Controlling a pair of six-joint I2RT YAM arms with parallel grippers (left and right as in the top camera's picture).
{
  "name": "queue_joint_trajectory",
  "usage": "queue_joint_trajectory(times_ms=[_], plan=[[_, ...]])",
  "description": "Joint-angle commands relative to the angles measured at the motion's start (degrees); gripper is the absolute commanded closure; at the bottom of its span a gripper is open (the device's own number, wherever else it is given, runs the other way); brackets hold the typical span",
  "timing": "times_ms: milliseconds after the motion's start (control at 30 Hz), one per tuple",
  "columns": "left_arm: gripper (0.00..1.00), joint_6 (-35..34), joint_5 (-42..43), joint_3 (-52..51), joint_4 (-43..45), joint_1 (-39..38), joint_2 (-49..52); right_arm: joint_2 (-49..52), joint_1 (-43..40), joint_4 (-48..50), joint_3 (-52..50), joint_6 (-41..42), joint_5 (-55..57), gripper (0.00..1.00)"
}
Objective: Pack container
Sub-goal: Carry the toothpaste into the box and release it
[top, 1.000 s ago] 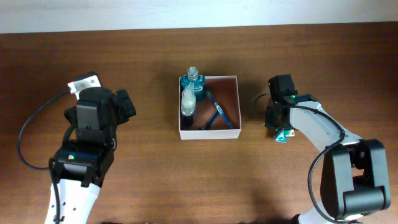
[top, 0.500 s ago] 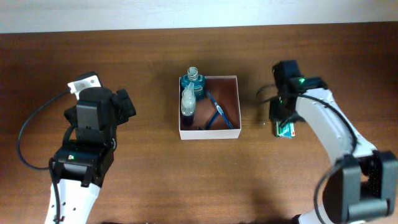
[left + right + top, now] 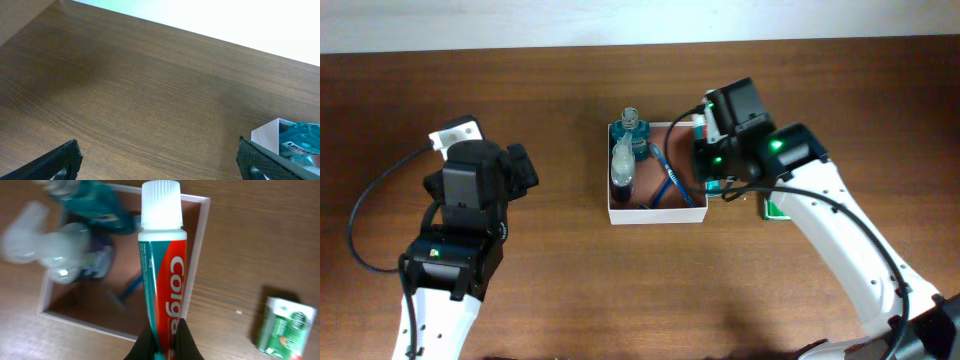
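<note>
The right gripper (image 3: 162,336), clamped on the tail of a toothpaste tube (image 3: 161,270), holds it above the right wall of the container (image 3: 656,217) at the middle of the counter (image 3: 620,300), so a release here might land it on that rim and tip it outside.

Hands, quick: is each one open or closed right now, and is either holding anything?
Left hand: open, holding nothing.
Right hand: closed on the Colgate toothpaste tube.
</note>
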Motion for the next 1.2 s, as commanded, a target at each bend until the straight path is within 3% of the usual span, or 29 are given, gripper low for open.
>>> queue_joint_trajectory(times_ms=[0,733,767,867,967,1167], plan=[[0.00,0.4,-0.6,0.3,0.1,0.3,0.2,1.6,3.0,3.1,0.7,-0.4,-0.7,0.96],[0.01,0.5,-0.6,0.3,0.1,0.3,0.2,10.5,3.8,10.9,0.6,-0.2,-0.7,0.95],[0.01,0.5,-0.6,0.3,0.1,0.3,0.2,10.5,3.8,10.9,0.6,-0.2,-0.7,0.92],[0.01,0.5,-0.6,0.3,0.1,0.3,0.2,10.5,3.8,10.9,0.6,-0.2,-0.7,0.59],[0.01,0.5,-0.6,0.3,0.1,0.3,0.2,10.5,3.8,10.6,0.6,-0.2,-0.7,0.10],[0.01,0.5,-0.6,0.3,0.1,0.3,0.2,10.2,2.2,6.2,0.6,-0.4,2.5,0.01]])
